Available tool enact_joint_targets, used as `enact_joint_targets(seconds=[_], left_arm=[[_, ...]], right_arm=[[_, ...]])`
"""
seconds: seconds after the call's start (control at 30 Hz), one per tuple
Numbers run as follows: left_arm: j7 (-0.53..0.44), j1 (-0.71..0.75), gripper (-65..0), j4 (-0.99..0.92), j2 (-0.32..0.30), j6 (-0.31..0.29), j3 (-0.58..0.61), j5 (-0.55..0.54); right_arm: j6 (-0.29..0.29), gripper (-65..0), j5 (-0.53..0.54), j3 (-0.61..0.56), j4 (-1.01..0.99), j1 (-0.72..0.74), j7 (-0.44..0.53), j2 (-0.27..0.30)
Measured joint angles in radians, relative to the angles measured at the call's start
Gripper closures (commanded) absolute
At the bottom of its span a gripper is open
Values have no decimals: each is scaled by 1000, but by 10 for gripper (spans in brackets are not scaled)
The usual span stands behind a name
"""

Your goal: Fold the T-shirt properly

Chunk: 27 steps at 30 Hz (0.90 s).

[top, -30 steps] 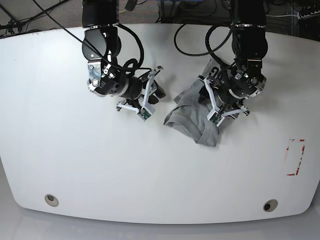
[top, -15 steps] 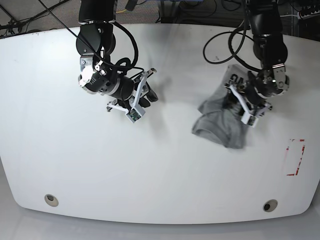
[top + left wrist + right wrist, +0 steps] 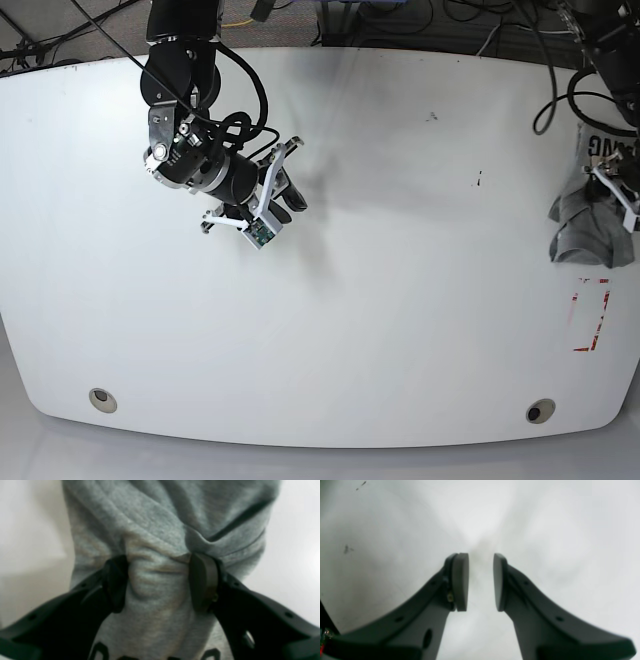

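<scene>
Black lettering on the T-shirt [image 3: 160, 530], cut off and unreadable.

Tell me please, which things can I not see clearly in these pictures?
- T-shirt, base view: cut off by the right edge; its full shape is hidden.
- Black lettering, left wrist view: cut by the bottom edge, unreadable.
- Left gripper, base view: mostly out of frame.
- Table marks, right wrist view: blurred.

A white table [image 3: 380, 330] carries a red-outlined rectangle [image 3: 591, 315] (near its right edge).
</scene>
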Motion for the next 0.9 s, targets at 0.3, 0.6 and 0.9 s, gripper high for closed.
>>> enact_joint_targets(seconds=[0.3,0.6,0.9], left_arm=[[57,20,-339,3,-86,17,-100,92],[104,14,-338,393,10,13,-95,84],[-208,106,-367,627,317,131,-58,77]], right_arm=[[0,-154,-4,60,22,-27,-8,27],[0,-154,-11,127,45,-25,4,85],[3,-159,-180,224,-60,-45,376,151]])
